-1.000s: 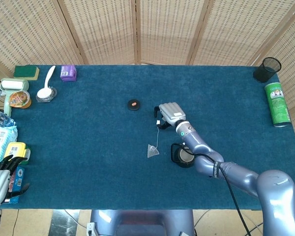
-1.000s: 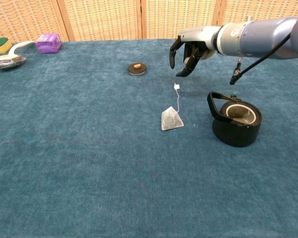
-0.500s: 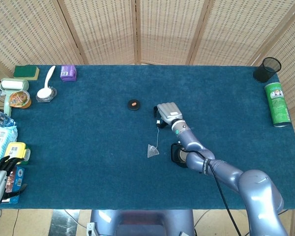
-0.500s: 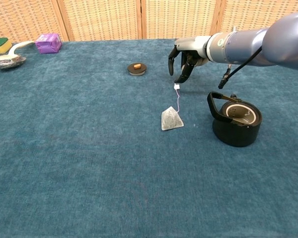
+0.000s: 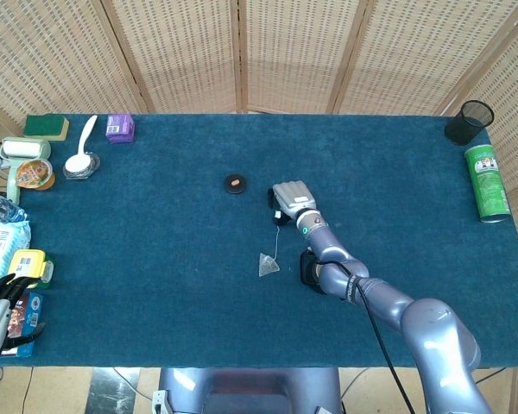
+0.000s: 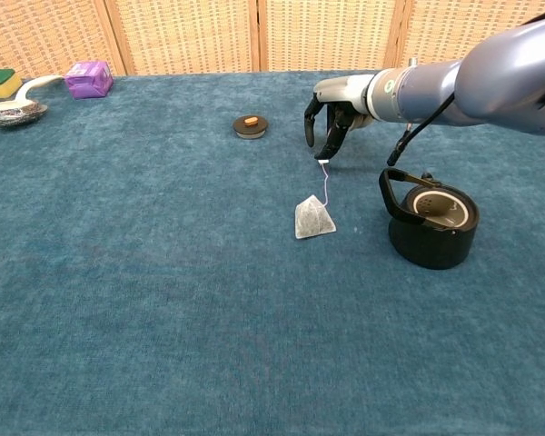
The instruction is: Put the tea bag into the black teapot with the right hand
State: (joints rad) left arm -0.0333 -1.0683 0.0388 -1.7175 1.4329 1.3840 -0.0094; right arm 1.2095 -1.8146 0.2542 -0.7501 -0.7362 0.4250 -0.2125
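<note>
Tea bag (image 6: pixel 314 219) lies unmoved on the tabletop (image 6: pixel 145 272), left of the black teapot (image 6: pixel 431 226). Right hand (image 6: pixel 331 116) has dropped lower, its spread, empty fingers (image 6: pixel 323 150) now reaching the string's tag (image 6: pixel 323 161).

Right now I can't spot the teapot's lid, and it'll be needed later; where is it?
The lid lies flat on the blue table, mid-table toward the far edge in the chest view, left of the right hand and beyond the tea bag.
</note>
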